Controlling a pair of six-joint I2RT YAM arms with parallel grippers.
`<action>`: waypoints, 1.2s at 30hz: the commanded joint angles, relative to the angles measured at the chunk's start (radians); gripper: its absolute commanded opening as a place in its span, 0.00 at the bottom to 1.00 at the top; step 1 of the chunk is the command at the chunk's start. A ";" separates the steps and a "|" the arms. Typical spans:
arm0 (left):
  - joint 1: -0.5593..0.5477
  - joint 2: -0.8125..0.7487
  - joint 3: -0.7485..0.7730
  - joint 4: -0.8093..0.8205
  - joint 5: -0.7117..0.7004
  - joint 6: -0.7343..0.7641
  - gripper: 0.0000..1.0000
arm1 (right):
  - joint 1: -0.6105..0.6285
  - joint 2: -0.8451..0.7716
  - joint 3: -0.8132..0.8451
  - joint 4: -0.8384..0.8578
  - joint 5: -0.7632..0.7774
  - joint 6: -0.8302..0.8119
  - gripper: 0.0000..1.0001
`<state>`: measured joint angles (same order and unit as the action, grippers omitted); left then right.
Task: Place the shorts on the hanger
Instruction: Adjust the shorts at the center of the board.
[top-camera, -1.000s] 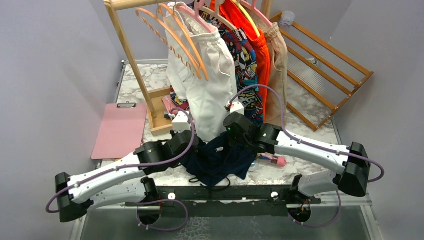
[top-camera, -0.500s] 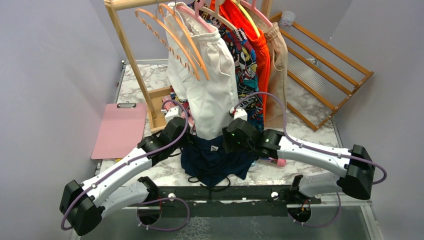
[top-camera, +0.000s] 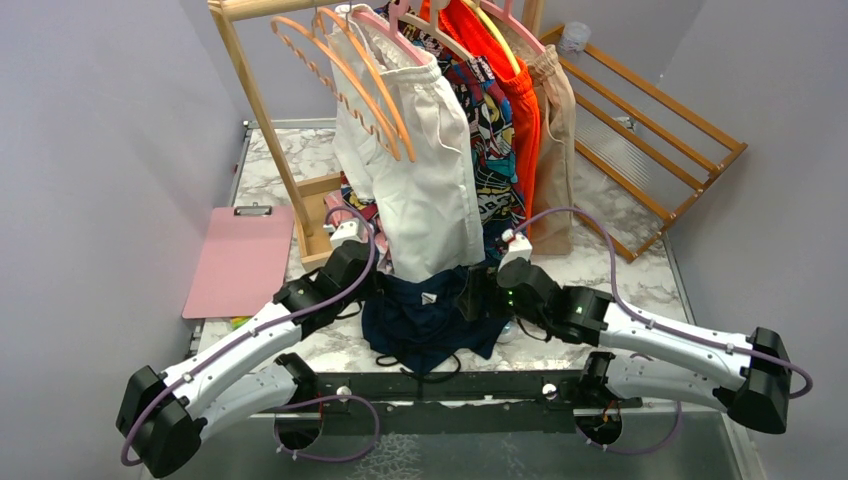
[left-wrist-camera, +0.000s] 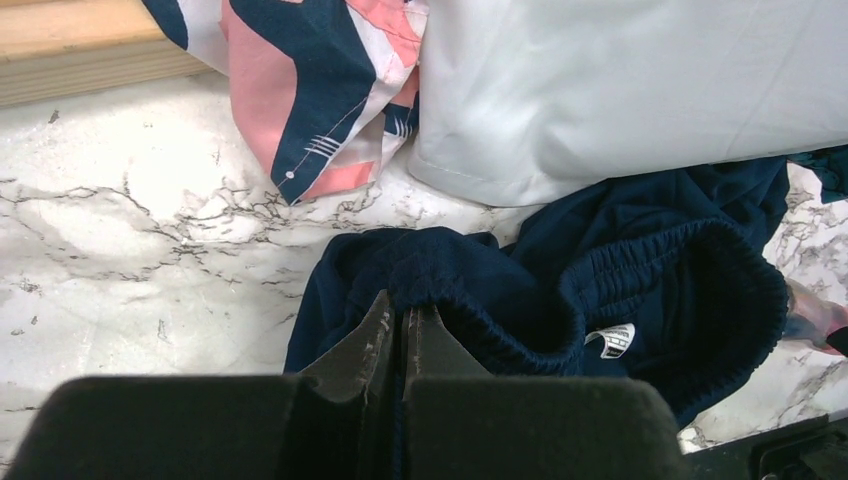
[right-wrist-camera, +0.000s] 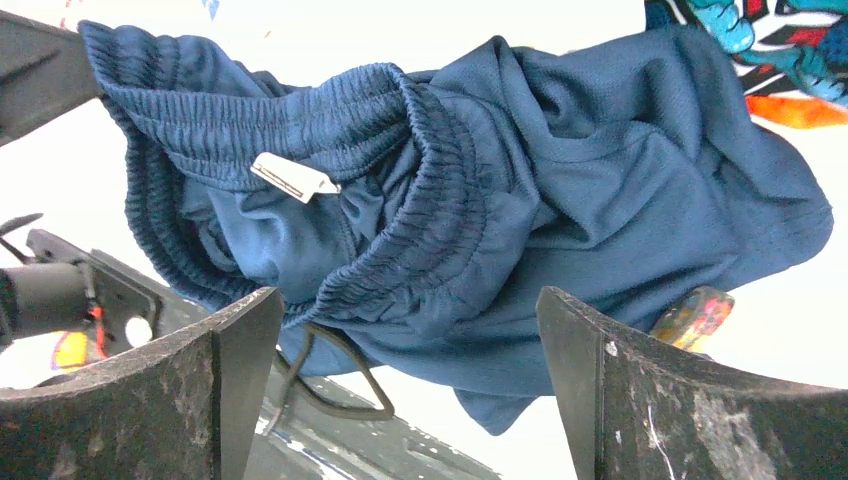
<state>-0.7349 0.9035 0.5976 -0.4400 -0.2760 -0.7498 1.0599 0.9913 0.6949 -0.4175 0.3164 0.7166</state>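
Shorts (left-wrist-camera: 650, 270) lie with waistband clamped in left tool (left-wrist-camera: 402, 318), right tool (right-wrist-camera: 405, 305) splayed.

Hanging white shorts (top-camera: 420, 190) and the rack's wooden base (top-camera: 312, 250) are walling off the middle of my bench. The shorts (top-camera: 430, 320) are heaping up at the middle of the near edge. A slatted frame (top-camera: 650, 140) is leaning across the far right corner. Bare marble (top-camera: 640, 275) is lying open along the right edge, and a pink clipboard (top-camera: 240, 262) is lying along the left edge.

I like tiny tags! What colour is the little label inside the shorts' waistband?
The label is white, against navy-blue shorts. The right wrist view shows it best.
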 joint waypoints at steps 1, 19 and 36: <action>0.003 -0.036 -0.011 0.034 0.031 0.021 0.00 | 0.000 -0.071 -0.089 0.153 0.025 0.159 1.00; 0.004 -0.069 0.013 0.004 -0.017 0.075 0.00 | 0.000 0.110 0.056 0.028 -0.015 0.120 0.97; 0.003 -0.095 -0.010 0.023 -0.032 0.075 0.00 | 0.043 0.207 0.121 -0.074 0.070 0.287 0.88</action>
<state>-0.7341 0.8253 0.5961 -0.4488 -0.2806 -0.6868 1.0992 1.1847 0.8154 -0.4713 0.3511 0.9489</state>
